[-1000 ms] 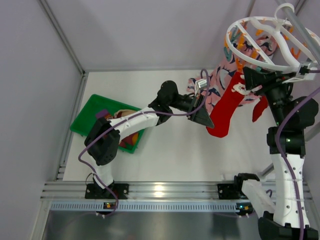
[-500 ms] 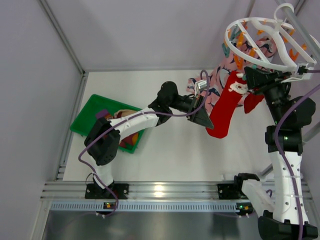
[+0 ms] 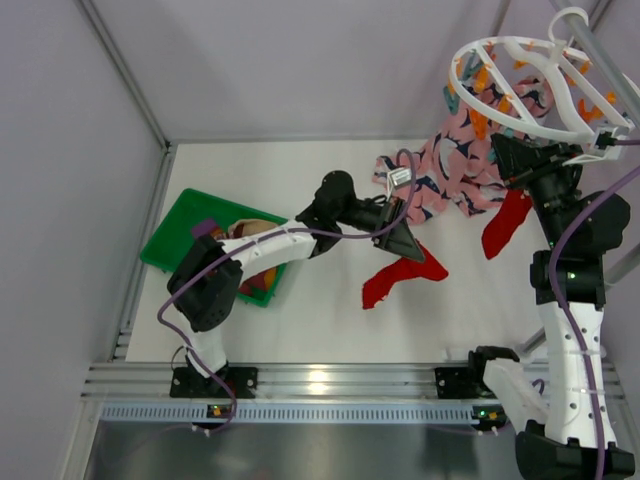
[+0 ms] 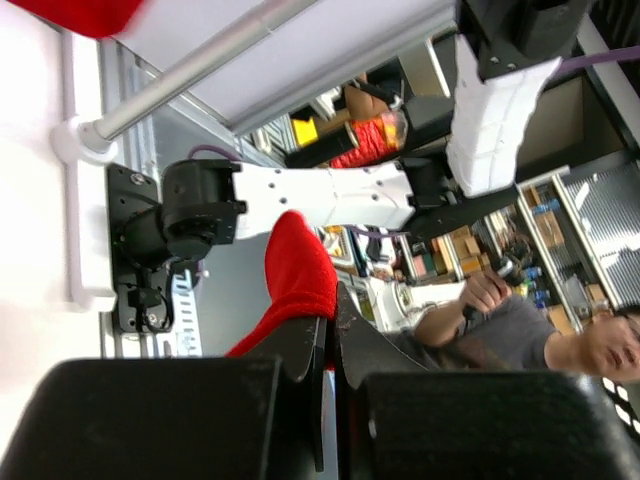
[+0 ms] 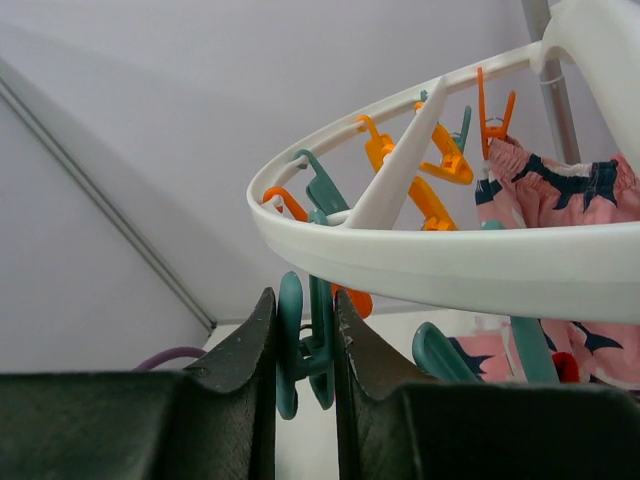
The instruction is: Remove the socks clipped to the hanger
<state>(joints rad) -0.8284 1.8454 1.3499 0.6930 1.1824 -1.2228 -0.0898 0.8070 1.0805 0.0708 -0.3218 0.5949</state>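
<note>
left fingers [image 4: 318, 345] clenched on red sock [image 4: 298, 275] | sock off hanger [image 5: 450, 265], drooping above bench [image 3: 300, 180] | right fingers [image 5: 260, 325] pinching teal peg [image 5: 291, 345]

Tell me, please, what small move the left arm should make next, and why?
Probably swing the red sock over to the green tray and release it there. The left gripper is shut on the sock's end, the right gripper pinches a teal peg on the hanger, and the sock droops clear of the hanger. The tray seems to hold other fabric.
</note>
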